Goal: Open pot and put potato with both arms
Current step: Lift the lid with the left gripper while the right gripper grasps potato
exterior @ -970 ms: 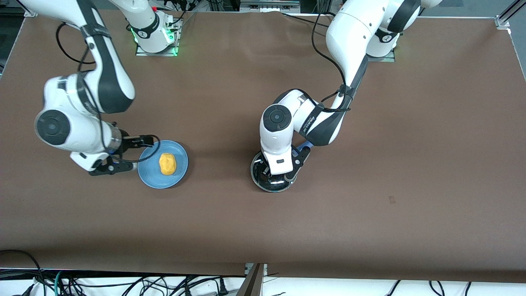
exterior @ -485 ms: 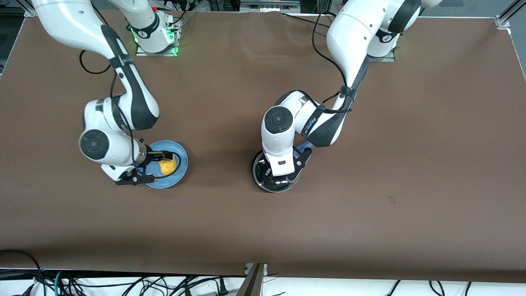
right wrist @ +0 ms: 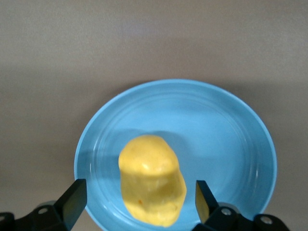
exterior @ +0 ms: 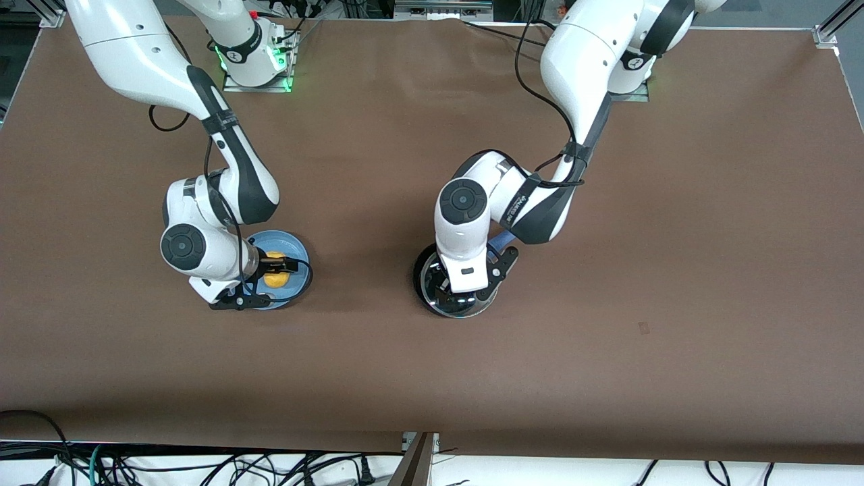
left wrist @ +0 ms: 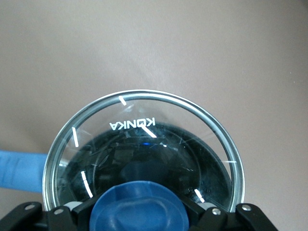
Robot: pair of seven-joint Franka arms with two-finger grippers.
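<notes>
The potato (exterior: pixel 274 279) lies on a light-blue plate (exterior: pixel 297 251) toward the right arm's end of the table. My right gripper (exterior: pixel 275 268) is low over it and open. In the right wrist view its fingers (right wrist: pixel 76 196) stand either side of the potato (right wrist: pixel 151 185) with gaps. The black pot (exterior: pixel 420 270) sits mid-table, its blue handle (exterior: pixel 501 239) partly under the left arm. My left gripper (exterior: pixel 461 295) is over the pot, shut on the blue knob (left wrist: pixel 139 209) of the glass lid (left wrist: pixel 144 125). The pot's inside is hidden under the lid.
The brown table (exterior: pixel 641 283) is bare around the plate and the pot. The arm bases stand at the edge farthest from the front camera. Cables hang past the nearest edge.
My right arm has swung from beside the plate to over it, and its open fingers now straddle the potato. My left gripper has shifted slightly with the lid.
</notes>
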